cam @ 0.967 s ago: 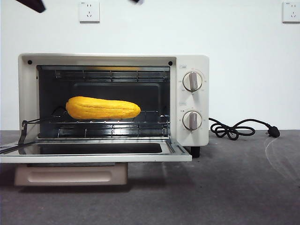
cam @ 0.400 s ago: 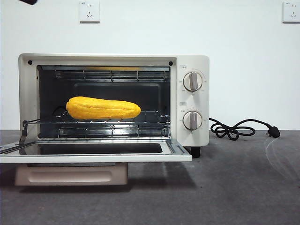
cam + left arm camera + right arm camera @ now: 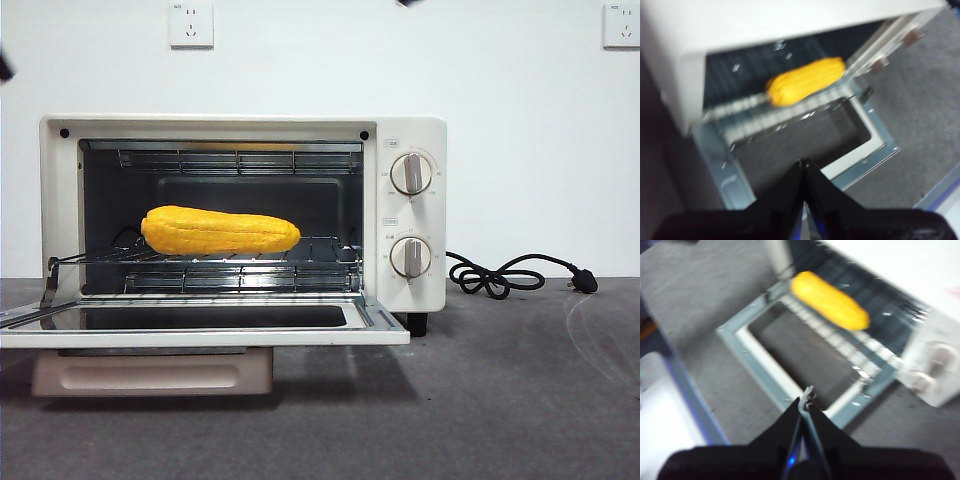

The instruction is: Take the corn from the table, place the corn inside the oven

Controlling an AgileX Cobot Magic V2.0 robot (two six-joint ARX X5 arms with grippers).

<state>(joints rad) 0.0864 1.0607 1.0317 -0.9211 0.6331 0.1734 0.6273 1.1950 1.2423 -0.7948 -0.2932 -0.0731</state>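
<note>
The yellow-orange corn point(image 3: 220, 230) lies on the wire rack inside the cream-white oven point(image 3: 410, 125), whose glass door point(image 3: 200, 322) hangs open and flat. The left wrist view shows the corn point(image 3: 805, 80) on the rack from above, with my left gripper point(image 3: 803, 162) shut and empty, high over the open door. In the right wrist view the corn point(image 3: 830, 300) shows too, and my right gripper point(image 3: 806, 397) is shut and empty above the door frame. Both wrist views are blurred. The front view shows only black tips at its top edge and at its left edge.
The oven stands on the dark grey table point(image 3: 500, 400). Its black power cord point(image 3: 510, 275) with plug lies to the right of it. Two wall sockets point(image 3: 190, 25) sit on the white wall behind.
The black arm tip at the top left has left that corner; a small dark tip now shows at the left edge and another at the top middle. The corn and oven have not moved.
</note>
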